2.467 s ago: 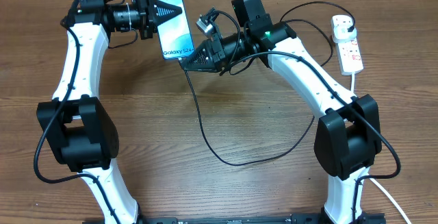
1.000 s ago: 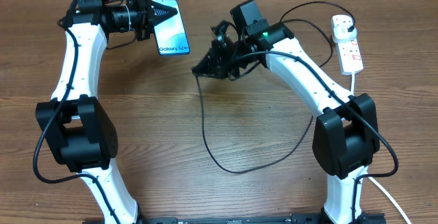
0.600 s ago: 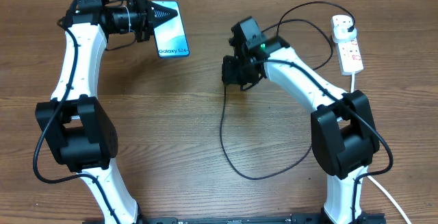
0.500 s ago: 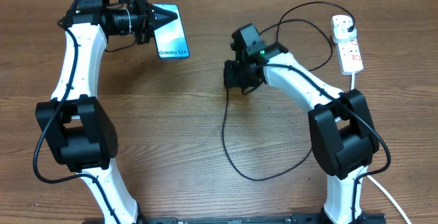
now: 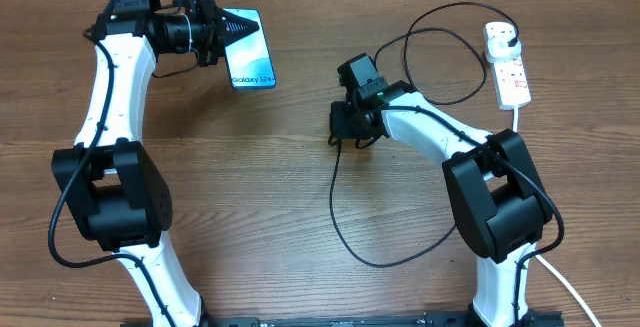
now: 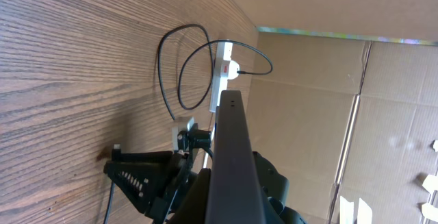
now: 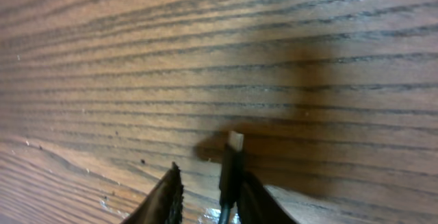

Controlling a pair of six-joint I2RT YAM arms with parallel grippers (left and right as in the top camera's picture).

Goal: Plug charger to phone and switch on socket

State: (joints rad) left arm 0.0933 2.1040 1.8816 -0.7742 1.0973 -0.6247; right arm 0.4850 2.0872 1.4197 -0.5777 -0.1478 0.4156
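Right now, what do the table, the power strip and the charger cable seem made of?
Table: probably wood or wood-look laminate, matte; grain lines show.
Power strip: white smooth casing, likely plastic.
Charger cable: black, bends in loose curves, probably rubbery plastic.

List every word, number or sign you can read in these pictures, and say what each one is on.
"Galaxy S2", the last characters unclear: on the screen of the phone.
Red markings on the power strip: too small to read.
No other readable text shows in any view.
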